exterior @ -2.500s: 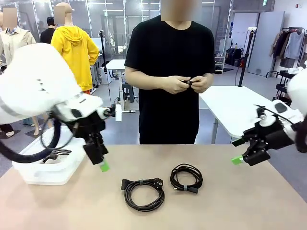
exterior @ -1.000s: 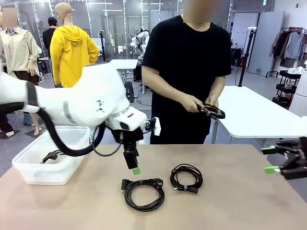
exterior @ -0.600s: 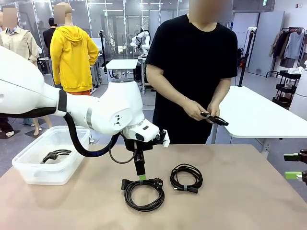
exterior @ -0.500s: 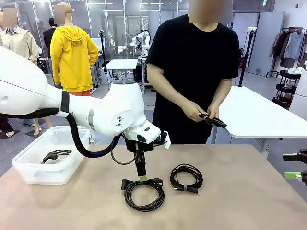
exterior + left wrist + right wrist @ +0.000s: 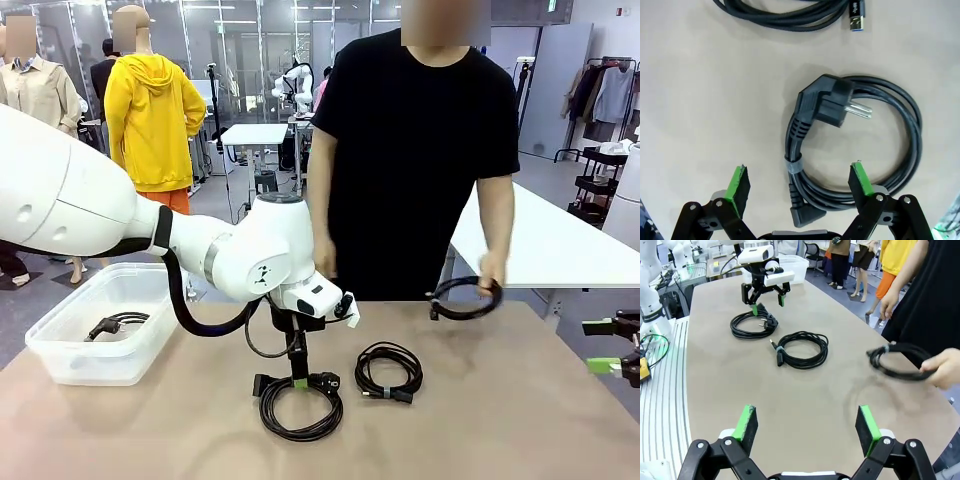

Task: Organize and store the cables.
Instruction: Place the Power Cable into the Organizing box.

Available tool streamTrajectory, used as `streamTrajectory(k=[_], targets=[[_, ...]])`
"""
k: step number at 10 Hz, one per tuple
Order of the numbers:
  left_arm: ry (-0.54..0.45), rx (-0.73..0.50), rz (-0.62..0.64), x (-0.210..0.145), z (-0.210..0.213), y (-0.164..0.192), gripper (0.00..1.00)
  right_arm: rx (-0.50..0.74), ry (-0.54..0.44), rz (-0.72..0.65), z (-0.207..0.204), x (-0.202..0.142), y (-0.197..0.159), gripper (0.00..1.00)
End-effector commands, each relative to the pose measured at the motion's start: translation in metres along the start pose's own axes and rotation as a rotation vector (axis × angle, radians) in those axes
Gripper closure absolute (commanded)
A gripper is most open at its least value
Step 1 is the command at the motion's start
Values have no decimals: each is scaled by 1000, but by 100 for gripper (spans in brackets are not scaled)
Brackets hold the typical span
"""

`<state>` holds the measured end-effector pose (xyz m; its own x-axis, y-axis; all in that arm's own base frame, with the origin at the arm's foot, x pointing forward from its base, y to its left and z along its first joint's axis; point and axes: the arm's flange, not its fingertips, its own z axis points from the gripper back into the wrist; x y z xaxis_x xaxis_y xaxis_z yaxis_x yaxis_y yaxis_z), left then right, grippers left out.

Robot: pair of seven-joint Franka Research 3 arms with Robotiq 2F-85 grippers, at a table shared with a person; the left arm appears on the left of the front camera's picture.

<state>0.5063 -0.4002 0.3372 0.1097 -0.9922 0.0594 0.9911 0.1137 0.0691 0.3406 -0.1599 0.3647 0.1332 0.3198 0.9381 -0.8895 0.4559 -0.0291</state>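
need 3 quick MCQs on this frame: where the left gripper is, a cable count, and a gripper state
1. The left gripper is:
A) over the plugged coil
B) over the bin
C) beside the person's hand

2. Coils lying loose on the table:
A) one
B) two
C) four

3. The left gripper's fingers are:
A) open, empty
B) shut on a plug
C) shut, empty

Key: A, its wrist view looks straight down on that coil; B, the plugged coil and the USB coil; A, the fingers stand apart with nothing gripped.
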Motion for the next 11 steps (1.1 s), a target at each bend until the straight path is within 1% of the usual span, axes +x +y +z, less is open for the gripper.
streamTrajectory(k=[1, 4, 5, 6, 7, 8, 9, 11], targets=[[25, -1, 28, 2, -10, 10, 0, -14, 12, 9, 0, 2, -1, 0], [28, -2, 27, -1, -22, 19, 0, -14, 12, 9, 0, 2, -1, 0], [36, -13, 28, -2, -26, 19, 6, -14, 12, 9, 0, 2, -1, 0], [41, -18, 29, -2, -28, 20, 24, -14, 12, 9, 0, 2, -1, 0], [41, -21, 34, -3, -29, 21, 61, -14, 12, 9, 0, 2, -1, 0], [34, -31, 30, -2, -29, 21, 83, -14, 12, 9, 0, 2, -1, 0], [35, -34, 26, -2, -29, 20, 100, -14, 12, 9, 0, 2, -1, 0], [38, -39, 21, -1, -27, 19, 100, -14, 12, 9, 0, 2, -1, 0]])
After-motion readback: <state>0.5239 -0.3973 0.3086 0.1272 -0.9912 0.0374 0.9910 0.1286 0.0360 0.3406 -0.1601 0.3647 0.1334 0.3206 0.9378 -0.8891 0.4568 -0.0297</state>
